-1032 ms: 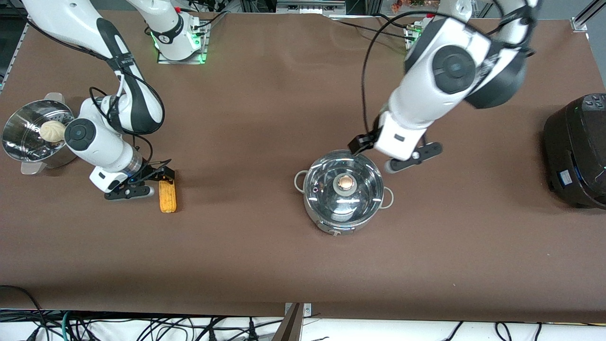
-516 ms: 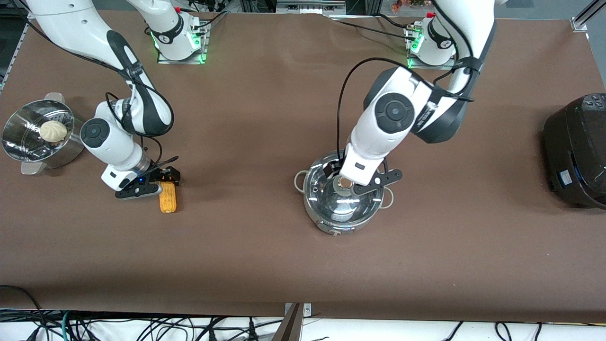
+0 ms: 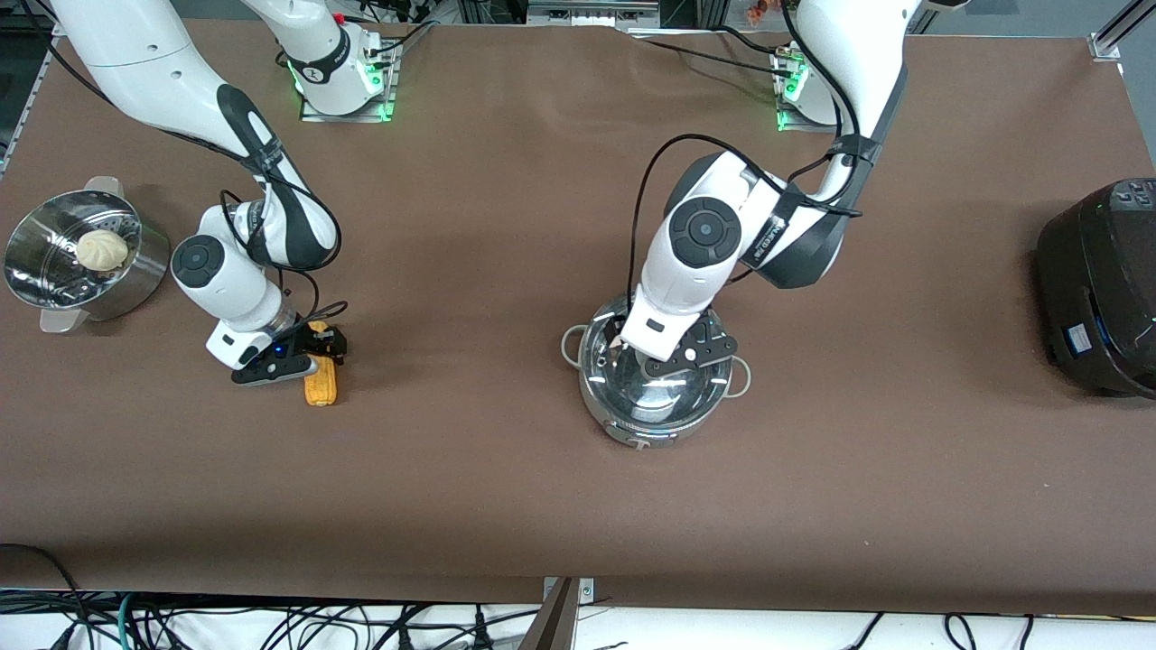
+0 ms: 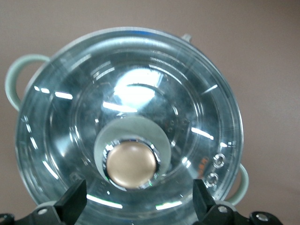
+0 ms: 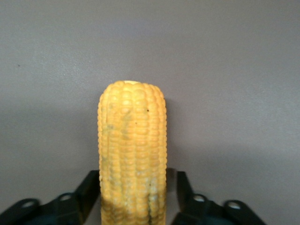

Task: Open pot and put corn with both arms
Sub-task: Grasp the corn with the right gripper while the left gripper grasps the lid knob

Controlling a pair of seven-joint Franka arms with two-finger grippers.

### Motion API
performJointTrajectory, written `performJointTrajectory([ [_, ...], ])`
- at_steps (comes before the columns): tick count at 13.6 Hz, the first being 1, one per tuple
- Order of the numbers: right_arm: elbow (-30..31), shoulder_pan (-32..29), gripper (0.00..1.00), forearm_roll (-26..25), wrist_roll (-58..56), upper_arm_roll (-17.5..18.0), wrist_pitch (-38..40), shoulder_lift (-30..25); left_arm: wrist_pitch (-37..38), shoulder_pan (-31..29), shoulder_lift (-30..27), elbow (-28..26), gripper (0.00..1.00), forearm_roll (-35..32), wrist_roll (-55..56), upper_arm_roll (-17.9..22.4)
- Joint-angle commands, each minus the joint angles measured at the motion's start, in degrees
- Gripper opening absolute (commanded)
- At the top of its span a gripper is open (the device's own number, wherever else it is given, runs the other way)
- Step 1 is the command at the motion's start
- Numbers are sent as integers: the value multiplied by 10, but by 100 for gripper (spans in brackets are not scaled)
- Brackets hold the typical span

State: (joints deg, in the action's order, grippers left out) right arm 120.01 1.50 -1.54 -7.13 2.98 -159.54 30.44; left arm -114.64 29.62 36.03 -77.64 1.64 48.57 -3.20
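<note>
On the brown table (image 3: 506, 469), the shiny round stainless-steel pot (image 3: 655, 384) stands near the middle with its glass lid (image 4: 129, 126) on, and the left hand (image 3: 666, 354) hangs over the lid, its two black fingers (image 4: 70, 204) spread wide to either side of the copper-coloured knob (image 4: 131, 163) and touching nothing. Toward the right arm's end, the slim yellow-orange corn cob (image 5: 132, 154) lies flat on the table. The right hand (image 3: 312, 354) is low over it, fingers (image 5: 89, 190) open astride its one end, apparently not gripping.
</note>
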Motion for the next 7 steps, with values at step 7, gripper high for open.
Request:
performJointTrajectory([
  [7,-55,-4,0,1,-9,4,121,-25,1,11,23,22,97,-11,-26,21],
])
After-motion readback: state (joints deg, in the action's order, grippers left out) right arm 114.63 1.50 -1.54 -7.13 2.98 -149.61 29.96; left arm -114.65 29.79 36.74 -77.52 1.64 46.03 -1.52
